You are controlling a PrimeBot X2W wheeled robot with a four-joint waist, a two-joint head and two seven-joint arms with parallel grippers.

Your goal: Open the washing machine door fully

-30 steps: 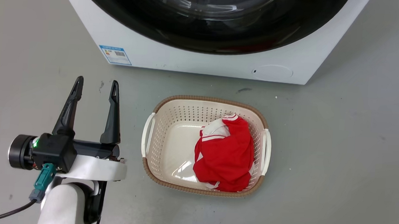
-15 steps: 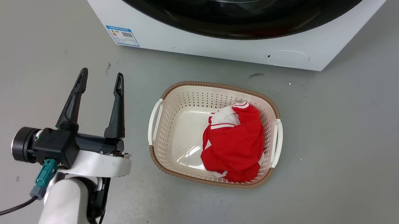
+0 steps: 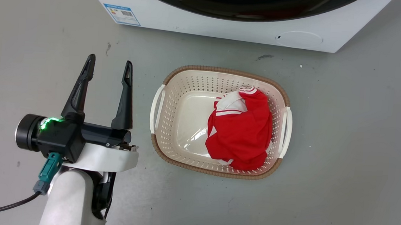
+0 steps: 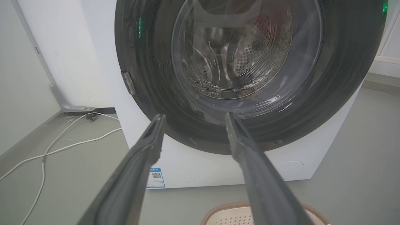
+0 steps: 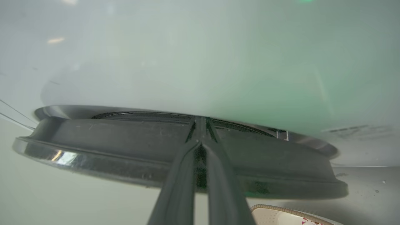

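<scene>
- Black fingers of the left pincer (image 3: 110,61) stand spread wide and hold nothing. They hang over the floor (image 3: 342,154), well short of the washing machine (image 3: 227,26).
- The washing machine door (image 4: 247,53) sits on the machine's front, hinge (image 4: 128,82) at its left edge in the left wrist view. The steel drum shows through its glass.
- The right pincer (image 5: 200,121) has its fingers drawn together with barely a gap, tips at the door's rim. Whether they pinch a lip of it I cannot tell.
- The door looks shut or barely cracked, so I judge the task hardly begun. The whole outward swing on the hinge is left.
- The floor is plain grey and scuffed. White cables (image 4: 82,142) trail along it at the far left, beside a pale wall (image 4: 31,62).
- A blue sticker (image 3: 121,14) sits low on the machine's front.
- A cream basket (image 3: 224,71) with a red garment (image 3: 241,133) stands just before the machine.
- A round flap (image 3: 299,39) sits further right.
</scene>
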